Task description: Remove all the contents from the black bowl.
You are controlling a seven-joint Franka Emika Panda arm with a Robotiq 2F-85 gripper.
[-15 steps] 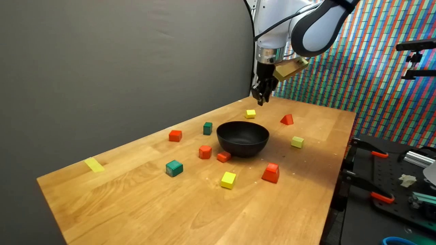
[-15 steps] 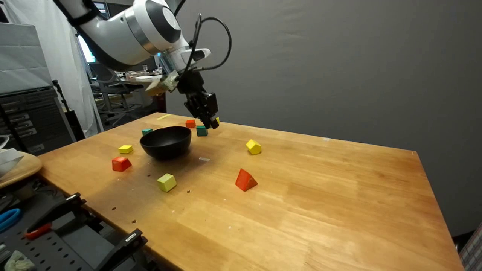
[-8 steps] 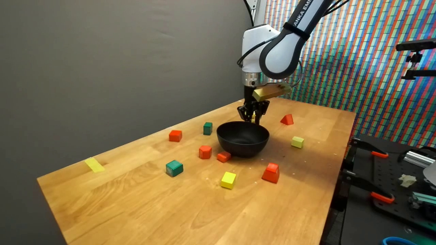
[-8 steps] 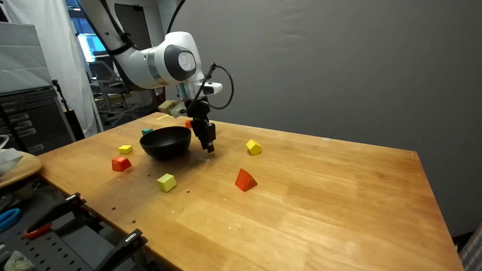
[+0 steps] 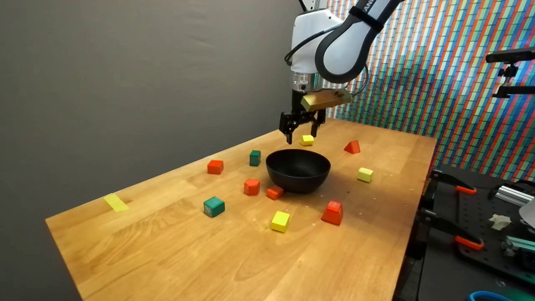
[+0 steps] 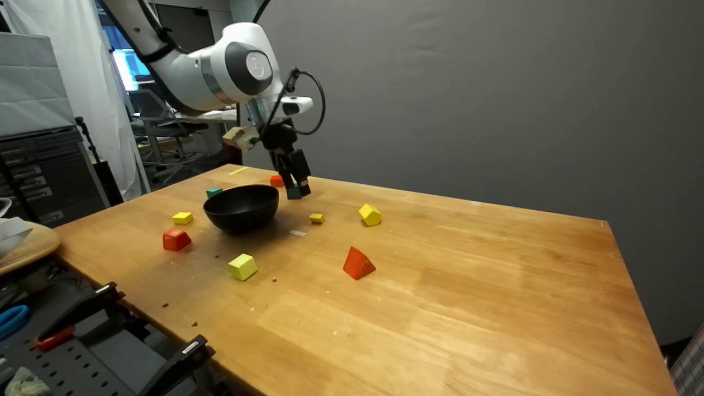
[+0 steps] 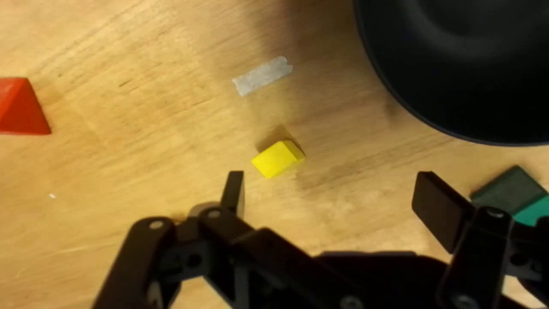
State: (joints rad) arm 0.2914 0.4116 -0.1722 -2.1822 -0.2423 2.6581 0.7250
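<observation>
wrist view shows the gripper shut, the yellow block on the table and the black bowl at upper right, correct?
The gripper is open, not shut: the wrist view shows its jaws wide apart. The rest holds: the yellow block is on the table and the black bowl is at upper right.

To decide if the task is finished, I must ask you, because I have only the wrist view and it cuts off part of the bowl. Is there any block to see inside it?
Observer: In both exterior views, no block shows inside the bowl.
Operator: Thank you. From above I cannot judge my height. Am I down, or up?
Observer: Up. In both exterior views, the end effector hangs above the table.
Operator: Good. And what lies near the bowl, outside my picture?
Observer: In an exterior view, a red block lies close beside it; I cannot tell if they touch.
</observation>
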